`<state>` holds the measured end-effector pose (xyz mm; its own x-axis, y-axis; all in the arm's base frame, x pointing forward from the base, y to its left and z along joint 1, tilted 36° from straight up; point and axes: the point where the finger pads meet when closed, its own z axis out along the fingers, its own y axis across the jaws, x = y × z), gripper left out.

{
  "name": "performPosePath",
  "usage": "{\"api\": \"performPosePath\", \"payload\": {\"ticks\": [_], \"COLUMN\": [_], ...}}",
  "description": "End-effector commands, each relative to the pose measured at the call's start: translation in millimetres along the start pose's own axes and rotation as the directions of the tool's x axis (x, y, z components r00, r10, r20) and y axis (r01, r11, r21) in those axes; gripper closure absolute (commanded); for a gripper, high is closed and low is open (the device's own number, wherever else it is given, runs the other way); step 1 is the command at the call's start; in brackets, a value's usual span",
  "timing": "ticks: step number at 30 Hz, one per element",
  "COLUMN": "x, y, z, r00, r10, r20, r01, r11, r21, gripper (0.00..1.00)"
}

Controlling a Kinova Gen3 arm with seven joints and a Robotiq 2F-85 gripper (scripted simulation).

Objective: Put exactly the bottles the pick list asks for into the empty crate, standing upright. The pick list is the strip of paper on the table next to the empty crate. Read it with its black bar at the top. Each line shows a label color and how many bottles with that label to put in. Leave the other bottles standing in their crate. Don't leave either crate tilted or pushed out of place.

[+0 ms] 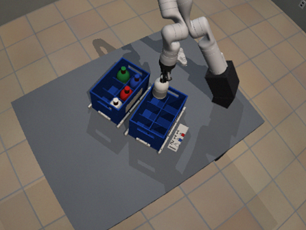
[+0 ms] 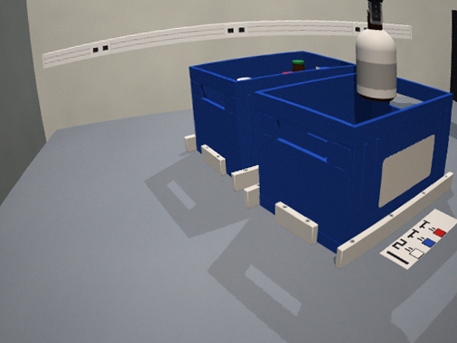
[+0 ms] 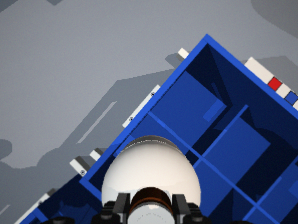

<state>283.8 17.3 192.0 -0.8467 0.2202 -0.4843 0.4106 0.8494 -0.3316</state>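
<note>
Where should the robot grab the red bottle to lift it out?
By its neck, from straight above. The red bottle stands upright in a walled cell of the crate, so its sides are boxed in and only the top is free. The gripper holds the white bottle that same way.

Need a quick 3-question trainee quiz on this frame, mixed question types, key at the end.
1. True or false: the gripper holds the white-label bottle by its neck.
2. The held bottle hangs over which crate? A) the crate with bottles B) the empty crate C) neither
3. Fill in: on the pick list, the white label's line reads ___.

Key: 1 true; 2 B; 3 two.
</note>
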Motion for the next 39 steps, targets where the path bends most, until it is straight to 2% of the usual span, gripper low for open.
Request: {"api": "performPosePath", "payload": {"ticks": [1, 39], "x": [0, 0], "y": [0, 0], "z": [2.2, 36.2], "r00": [1.000, 1.000], "r10": [0.000, 0.000], "r20": [0.001, 0.001], "r01": [0.000, 0.000], "r11": [1.000, 1.000], "r21": [-0.001, -0.001], "gripper": [0.90, 0.90]}}
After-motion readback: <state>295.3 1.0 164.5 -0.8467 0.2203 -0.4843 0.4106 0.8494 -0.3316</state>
